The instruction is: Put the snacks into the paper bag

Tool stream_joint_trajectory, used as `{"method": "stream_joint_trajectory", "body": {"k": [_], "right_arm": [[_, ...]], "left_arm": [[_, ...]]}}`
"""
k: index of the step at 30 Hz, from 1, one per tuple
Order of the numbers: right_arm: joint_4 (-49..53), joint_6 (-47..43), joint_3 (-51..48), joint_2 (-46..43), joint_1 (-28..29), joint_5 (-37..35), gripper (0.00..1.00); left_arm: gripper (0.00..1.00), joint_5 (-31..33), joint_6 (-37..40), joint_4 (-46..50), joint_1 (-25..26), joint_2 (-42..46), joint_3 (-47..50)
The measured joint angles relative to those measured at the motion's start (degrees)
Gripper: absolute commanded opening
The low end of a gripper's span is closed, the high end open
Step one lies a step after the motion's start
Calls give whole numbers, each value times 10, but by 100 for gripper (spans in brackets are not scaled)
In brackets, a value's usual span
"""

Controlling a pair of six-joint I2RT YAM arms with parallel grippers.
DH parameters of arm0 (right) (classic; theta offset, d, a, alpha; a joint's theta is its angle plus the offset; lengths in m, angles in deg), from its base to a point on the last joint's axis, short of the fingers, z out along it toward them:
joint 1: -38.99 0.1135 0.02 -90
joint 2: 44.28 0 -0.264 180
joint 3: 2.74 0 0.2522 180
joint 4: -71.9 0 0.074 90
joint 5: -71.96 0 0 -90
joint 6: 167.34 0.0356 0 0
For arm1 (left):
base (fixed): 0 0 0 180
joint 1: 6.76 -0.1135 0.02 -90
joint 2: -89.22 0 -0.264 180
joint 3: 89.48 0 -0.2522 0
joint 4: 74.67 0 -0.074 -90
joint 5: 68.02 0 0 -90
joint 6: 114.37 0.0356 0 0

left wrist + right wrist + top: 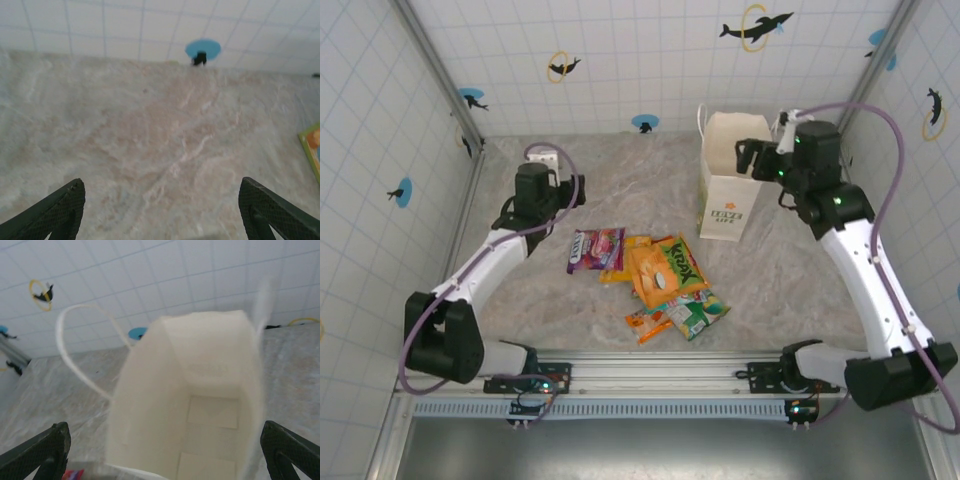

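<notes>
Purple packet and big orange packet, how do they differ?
The purple packet is smaller than the big orange packet. The purple packet lies farther from the paper bag than the big orange packet does. Both lie flat on the table, outside the bag.

I count one paper bag [725,195], and it has two string handles [80,352]. Of the snacks [655,285] I can separate five: one purple packet [595,249], one large orange packet [665,268], two small orange packets [648,325] and one green-and-white packet [697,314]. They overlap, so I cannot tell if more lie under them. I have two grippers: one left gripper [161,184], one right gripper [164,426].
</notes>
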Motion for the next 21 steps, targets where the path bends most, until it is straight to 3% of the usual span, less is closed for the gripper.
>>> {"method": "stream_joint_trajectory", "body": {"k": [12, 21], "right_arm": [[172, 24, 254, 210, 132, -73, 88], [240, 37, 324, 313, 136, -134, 77]], "left_arm": [[79, -35, 5, 128, 5, -45, -51], [78, -49, 3, 137, 5, -65, -51]]}}
